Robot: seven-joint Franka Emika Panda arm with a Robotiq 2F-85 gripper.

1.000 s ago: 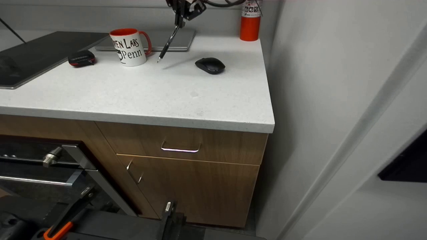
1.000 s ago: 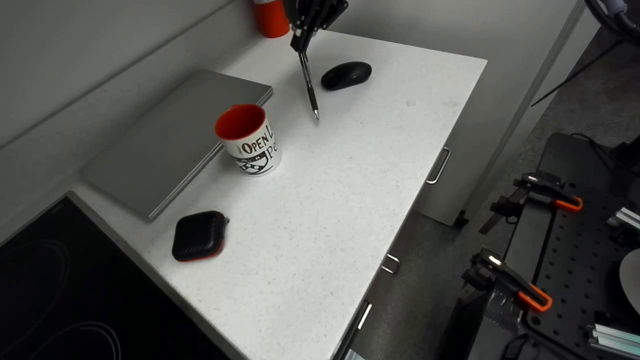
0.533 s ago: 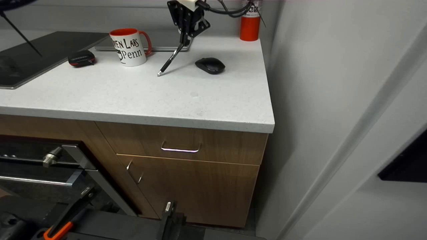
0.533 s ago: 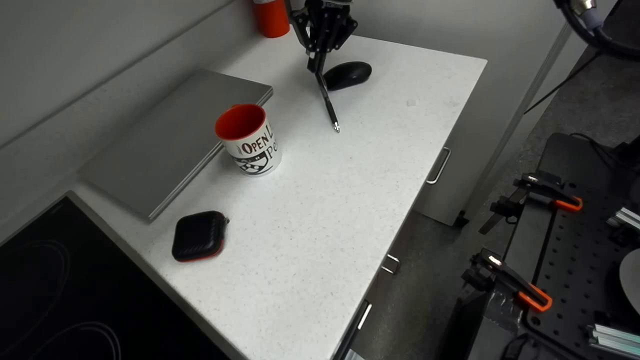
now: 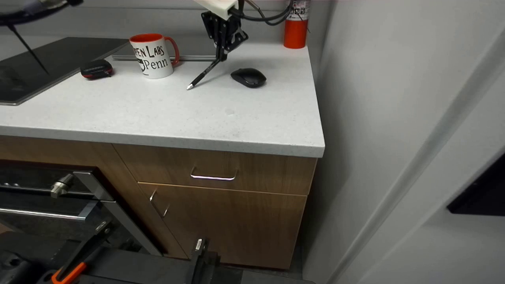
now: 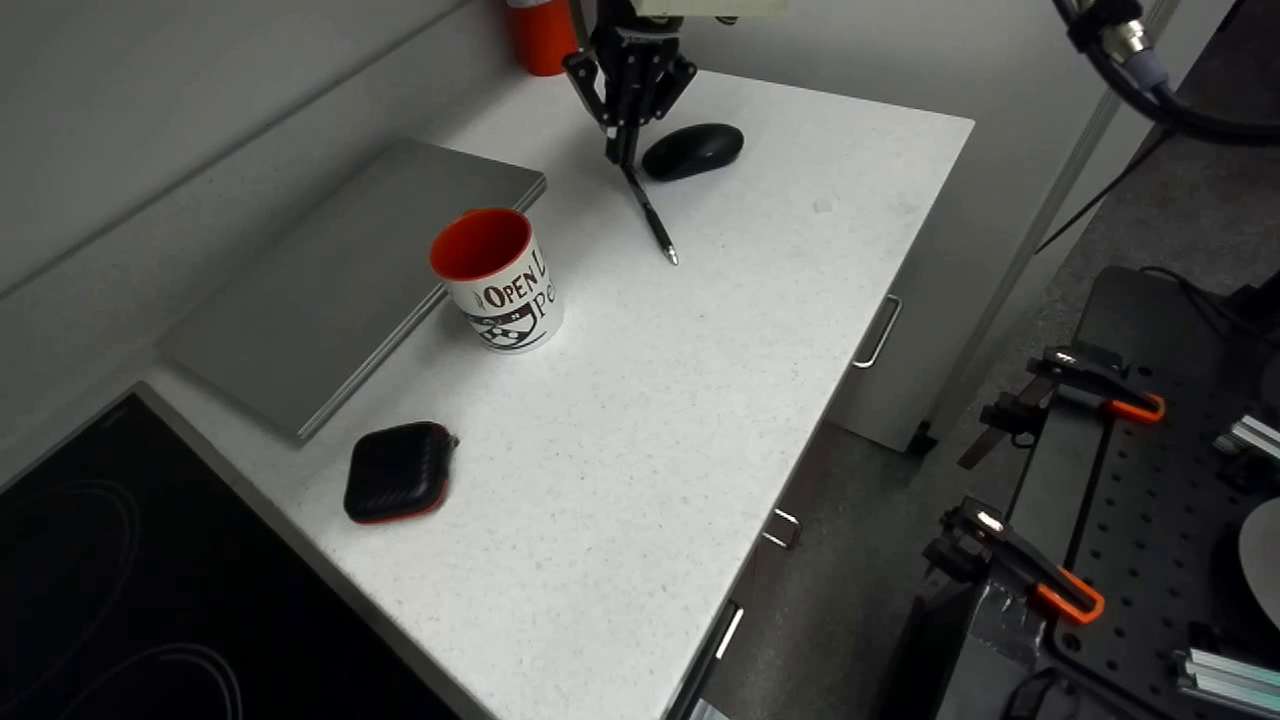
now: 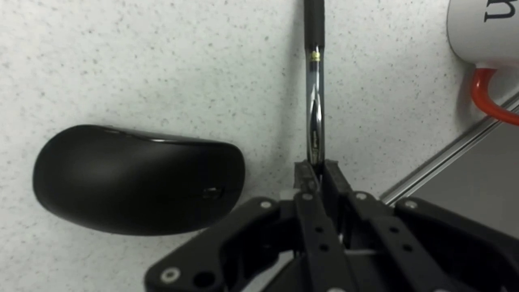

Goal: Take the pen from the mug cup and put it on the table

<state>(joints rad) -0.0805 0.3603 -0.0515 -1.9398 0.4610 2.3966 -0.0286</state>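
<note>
The pen [image 5: 203,73] is dark with a silver tip. My gripper [image 5: 221,58] is shut on its upper end, as the wrist view shows with the pen [image 7: 315,81] between the fingertips [image 7: 319,168]. The pen slants down from the gripper, and its tip looks to be at the surface of the white table [image 5: 256,114]. In an exterior view the pen [image 6: 652,215] and gripper [image 6: 620,158] are just beside the mouse. The white mug cup [image 5: 156,59] stands upright, apart from the pen. Its red inside shows no pen in an exterior view [image 6: 510,300].
A black computer mouse [image 5: 248,77] lies close to the gripper, also in the wrist view [image 7: 138,178]. A grey flat laptop [image 6: 350,280] lies behind the mug. A black case [image 6: 398,472], a dark cooktop [image 6: 110,600] and a red canister [image 5: 296,33] are also there.
My gripper has come down with the pen, and the pen tip has moved toward the counter's front. Over the last half second the tip stays in place while the pen tilts flatter. The mug is unmoved.
</note>
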